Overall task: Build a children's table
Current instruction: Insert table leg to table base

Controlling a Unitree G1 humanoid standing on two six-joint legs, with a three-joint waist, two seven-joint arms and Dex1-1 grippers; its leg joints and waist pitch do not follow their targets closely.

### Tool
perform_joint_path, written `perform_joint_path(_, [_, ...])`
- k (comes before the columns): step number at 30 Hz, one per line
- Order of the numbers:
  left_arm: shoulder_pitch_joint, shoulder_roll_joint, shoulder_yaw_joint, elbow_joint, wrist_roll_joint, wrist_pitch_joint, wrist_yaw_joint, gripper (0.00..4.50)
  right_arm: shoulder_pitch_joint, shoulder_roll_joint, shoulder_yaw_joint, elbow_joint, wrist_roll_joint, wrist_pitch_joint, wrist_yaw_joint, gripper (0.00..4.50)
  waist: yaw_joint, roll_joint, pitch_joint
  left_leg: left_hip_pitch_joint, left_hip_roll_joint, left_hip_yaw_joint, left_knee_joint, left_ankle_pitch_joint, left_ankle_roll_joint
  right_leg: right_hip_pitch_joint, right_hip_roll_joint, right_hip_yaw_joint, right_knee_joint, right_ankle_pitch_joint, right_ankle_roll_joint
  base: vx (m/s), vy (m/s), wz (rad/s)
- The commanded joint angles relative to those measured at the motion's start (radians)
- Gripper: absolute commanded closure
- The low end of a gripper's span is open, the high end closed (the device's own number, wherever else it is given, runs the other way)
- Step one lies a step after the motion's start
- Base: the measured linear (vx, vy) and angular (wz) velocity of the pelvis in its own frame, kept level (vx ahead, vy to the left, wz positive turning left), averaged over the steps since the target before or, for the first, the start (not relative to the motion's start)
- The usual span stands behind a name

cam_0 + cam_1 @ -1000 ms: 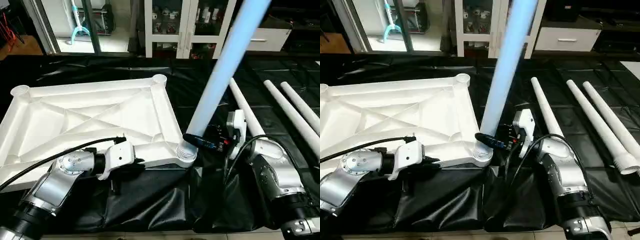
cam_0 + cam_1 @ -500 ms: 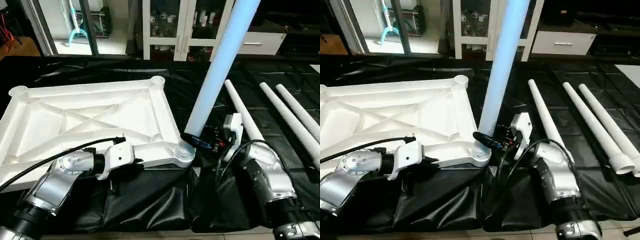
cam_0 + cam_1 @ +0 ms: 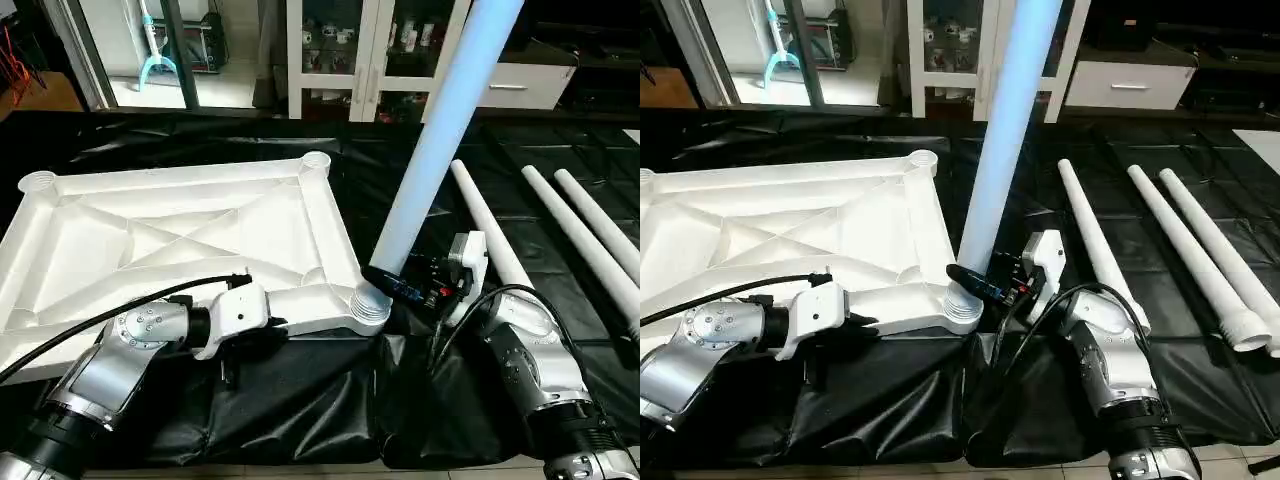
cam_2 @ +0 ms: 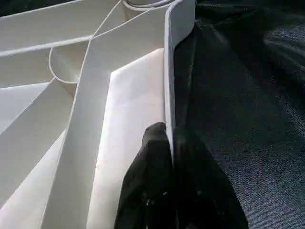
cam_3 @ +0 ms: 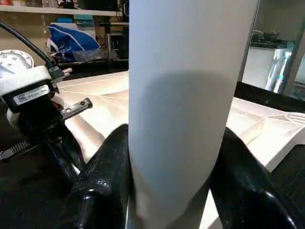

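Standing almost upright in the near right corner socket (image 3: pixel 370 305) of the white plastic rectangular table top (image 3: pixel 180 240), the long white tapered tube leg (image 3: pixel 440 130) has barely shifted over the last second — it leans a touch less to the right than before, and its ribbed foot still sits in the socket. The right gripper (image 3: pixel 392 284) stays clamped on the leg just above the socket; in the right wrist view its two black fingers (image 5: pixel 102 181) press either side of the tube. The left gripper (image 4: pixel 169 157) keeps its fingers closed on the thin near rim of the top, steadying it on the black plastic sheet (image 3: pixel 300 400).

My reading is that this is the seating step: with so little change, the leg is probably being squared up and pushed home rather than newly placed. Three more white tube legs (image 3: pixel 1095 235) lie side by side on the sheet to the right, well apart from the top, so most of the build remains.

As for writing, a small label shows on the left wrist housing (image 5: pixel 28 95) in the right wrist view — too small to read. No brand name can be made out anywhere.
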Motion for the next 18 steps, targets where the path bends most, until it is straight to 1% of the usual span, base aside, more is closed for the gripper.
perform_joint_path(1, [0.009, -0.012, -0.023, 0.033, 0.021, 0.004, 0.01, 4.4, 0.045, -0.008, 0.034, 0.107, -0.087, 0.042, -0.047, 2.66, -0.006, -0.005, -0.012, 0.026, 0.116, -0.063, -0.115, -0.464, -0.051, -0.021, -0.071, 0.051, -0.103, -0.391, -0.199, 0.0, 0.0, 0.0])
perform_joint_path(10, [0.013, -0.017, -0.02, 0.028, 0.02, 0.008, 0.015, 4.4, 0.04, 0.017, 0.02, 0.112, -0.095, 0.026, -0.107, 2.66, -0.01, -0.005, -0.008, 0.025, 0.116, -0.067, -0.12, -0.499, -0.069, -0.026, -0.071, 0.052, -0.105, -0.419, -0.186, 0.0, 0.0, 0.0])
perform_joint_path(11, [0.014, -0.022, -0.022, 0.022, 0.02, 0.014, 0.018, 4.4, 0.032, 0.026, 0.011, 0.126, -0.11, 0.017, -0.158, 2.66, -0.012, -0.004, -0.008, 0.026, 0.117, -0.067, -0.121, -0.502, -0.075, -0.029, -0.07, 0.053, -0.106, -0.424, -0.184, 0.0, 0.0, 0.0])
perform_joint_path(12, [0.015, -0.024, -0.022, 0.021, 0.02, 0.016, 0.019, 4.4, 0.029, 0.03, 0.01, 0.131, -0.115, 0.014, -0.175, 2.66, -0.013, 0.001, -0.01, 0.026, 0.116, -0.069, -0.121, -0.504, -0.08, -0.028, -0.072, 0.053, -0.105, -0.423, -0.183, 0.0, 0.0, 0.0])
perform_joint_path(13, [0.014, -0.027, -0.022, 0.02, 0.019, 0.017, 0.021, 4.4, 0.027, 0.033, 0.008, 0.133, -0.117, 0.016, -0.187, 2.66, -0.013, 0.001, -0.01, 0.026, 0.116, -0.069, -0.121, -0.504, -0.08, -0.028, -0.072, 0.053, -0.105, -0.423, -0.183, 0.0, 0.0, 0.0])
perform_joint_path(14, [0.014, -0.029, -0.022, 0.019, 0.019, 0.019, 0.022, 4.4, 0.026, 0.035, 0.007, 0.135, -0.118, 0.018, -0.195, 2.66, -0.016, -0.002, -0.008, 0.026, 0.116, -0.069, -0.122, -0.517, -0.083, -0.03, -0.07, 0.052, -0.106, -0.429, -0.179, 0.0, 0.0, 0.0])
perform_joint_path(17, [0.01, -0.048, -0.021, 0.014, 0.017, 0.035, 0.035, 4.4, 0.022, 0.051, 0.006, 0.139, -0.135, 0.023, -0.254, 2.66, -0.021, -0.002, -0.008, 0.023, 0.116, -0.069, -0.123, -0.518, -0.087, -0.031, -0.07, 0.053, -0.107, -0.426, -0.18, 0.0, 0.0, 0.0])
perform_joint_path(18, [0.004, -0.06, -0.022, 0.014, 0.025, 0.046, 0.052, 4.4, 0.023, 0.061, 0.005, 0.142, -0.145, 0.023, -0.285, 2.66, -0.025, -0.002, -0.007, 0.021, 0.115, -0.07, -0.123, -0.517, -0.085, -0.029, -0.072, 0.054, -0.108, -0.435, -0.176, 0.0, 0.0, 0.0])
